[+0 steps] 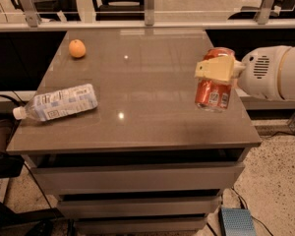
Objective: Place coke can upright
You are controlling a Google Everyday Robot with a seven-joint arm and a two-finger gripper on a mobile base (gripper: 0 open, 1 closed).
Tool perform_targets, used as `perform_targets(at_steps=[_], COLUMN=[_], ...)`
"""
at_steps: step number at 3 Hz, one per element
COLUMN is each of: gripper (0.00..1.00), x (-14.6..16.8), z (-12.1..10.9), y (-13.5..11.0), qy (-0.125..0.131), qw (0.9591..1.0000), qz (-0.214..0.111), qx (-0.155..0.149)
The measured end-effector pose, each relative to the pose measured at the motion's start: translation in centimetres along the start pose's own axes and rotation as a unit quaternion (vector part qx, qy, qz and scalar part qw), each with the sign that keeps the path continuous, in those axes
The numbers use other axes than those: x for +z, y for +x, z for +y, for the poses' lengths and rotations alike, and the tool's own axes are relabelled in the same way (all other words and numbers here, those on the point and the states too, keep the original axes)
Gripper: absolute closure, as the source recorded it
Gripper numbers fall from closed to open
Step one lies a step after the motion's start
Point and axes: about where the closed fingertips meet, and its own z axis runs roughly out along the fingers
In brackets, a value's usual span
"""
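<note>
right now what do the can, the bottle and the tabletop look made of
The gripper, over the table's right side, holds the coke can: likely aluminium, glossy red paint with sheen. The bottle: clear plastic, see-through, printed label. The tabletop: smooth glossy brown, laminate or stone perhaps; it mirrors lights.

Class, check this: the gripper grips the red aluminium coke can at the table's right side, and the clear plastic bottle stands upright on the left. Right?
No: in the camera view the clear plastic bottle lies on its side on the left. The gripper grips the red aluminium coke can at the brown table's right.
</note>
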Motion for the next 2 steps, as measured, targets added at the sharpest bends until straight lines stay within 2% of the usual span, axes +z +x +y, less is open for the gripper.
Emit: perform_targets(at_steps=[1, 2], gripper=[1.0, 1.0], x=[-0.1, 2.0], z=[0.0, 0.0], y=[0.3, 1.3], qy=[-0.003, 0.033], qw=[0.9981, 0.9855], qz=[-0.007, -0.034], qx=[-0.062, -0.163])
